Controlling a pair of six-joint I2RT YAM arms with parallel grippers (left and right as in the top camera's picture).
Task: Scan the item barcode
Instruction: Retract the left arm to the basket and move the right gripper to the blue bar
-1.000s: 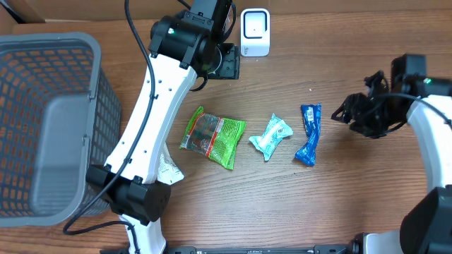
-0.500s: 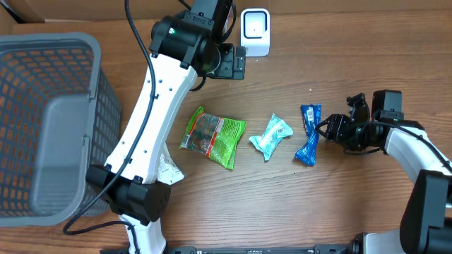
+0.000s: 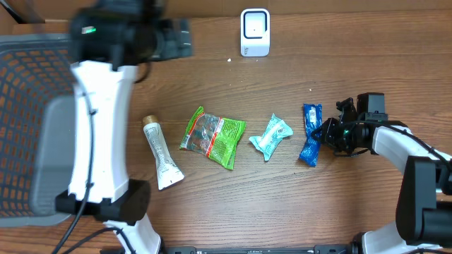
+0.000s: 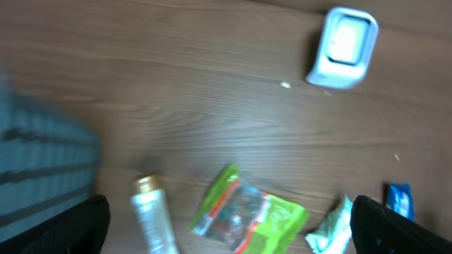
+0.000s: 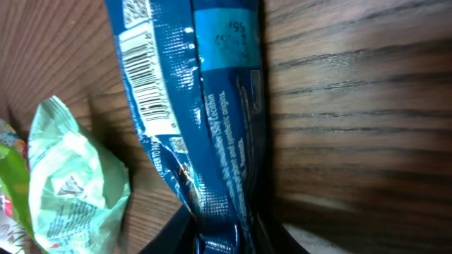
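**Right hand on the blue packet, left hand out of the way**

My right fingers [image 5: 173, 236] have drawn in around the middle of the blue packet [image 5: 212, 127]. As far as the wrist view shows, that part is pinched between them. A second ago this hand hung out at the right side of the desk [image 3: 353, 63], well apart from the packet and with its fingers wider. The packet lies flat on the wood with its barcode [image 5: 145, 77] turned up toward my wrist. A pale green packet [image 5: 70, 183] lies just beside it.

My left fingers [image 4: 70, 226] are spread as wide as they go and hold nothing. That arm was beside the scanner [image 3: 255, 32] a moment ago. It has swung off toward the basket [image 3: 28, 63] and is blurred in the overhead view. Its going has uncovered a tube [image 3: 160, 154] beside the green snack bag [image 3: 214, 137].

For the task, I take it the pick is just made and the scan itself is not yet done. The packet is on the desk, well apart from the scanner at the back edge. The way there looks open with the left arm gone. Next I would lift the packet and turn it so the barcode faces the scanner's front. The wrapper is thin and crinkled, so it may droop from a grip at the middle.
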